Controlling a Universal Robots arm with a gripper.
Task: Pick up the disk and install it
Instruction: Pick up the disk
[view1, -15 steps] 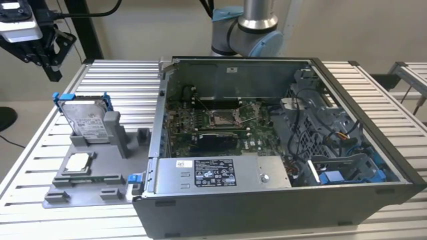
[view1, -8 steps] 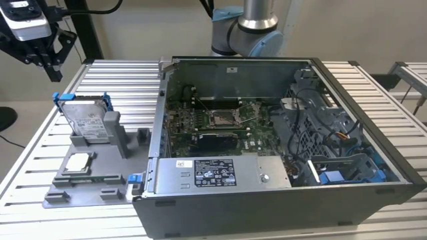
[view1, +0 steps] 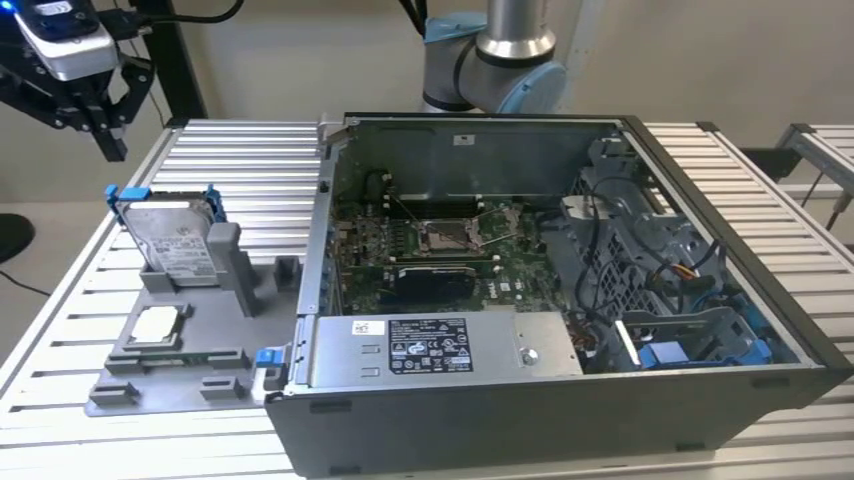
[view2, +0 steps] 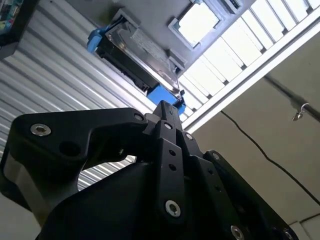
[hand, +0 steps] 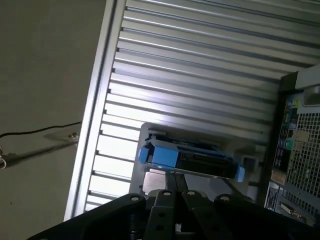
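Up at the far corner on the exterior view's left, the gripper (view1: 112, 148) hangs in the air above the metal table (view1: 54, 330). Its black fingers look pressed together, though the view is a bit dark, and they hold nothing. The disk (view1: 171, 240) is lower down and well apart from the gripper. It stands on its edge in a grey holder (view1: 220, 265), with its blue frame around it. The holder sits on a grey tray (view1: 174, 385). A small square chip (view1: 156, 325) lies flat on the tray, near the disk. Just beside the tray, on the exterior view's right, is an open computer case (view1: 534, 420). Inside it are a green board (view1: 427, 240) and a long grey box (view1: 441, 345) with stickers.

The second wrist view looks along the gripper (view2: 166, 106). Its fingers sit close together with nothing between them. Past their tips is the disk (view2: 135, 52) in its holder, not touched. The chip (view2: 198, 23) is just beyond it. A black cable (view2: 260, 150) lies on the floor.

Looking at the first wrist view, the gripper (hand: 175, 186) points toward the disk (hand: 200, 160), which stands on the slatted table (hand: 200, 65). The computer case (hand: 300, 150) is just beside the disk.
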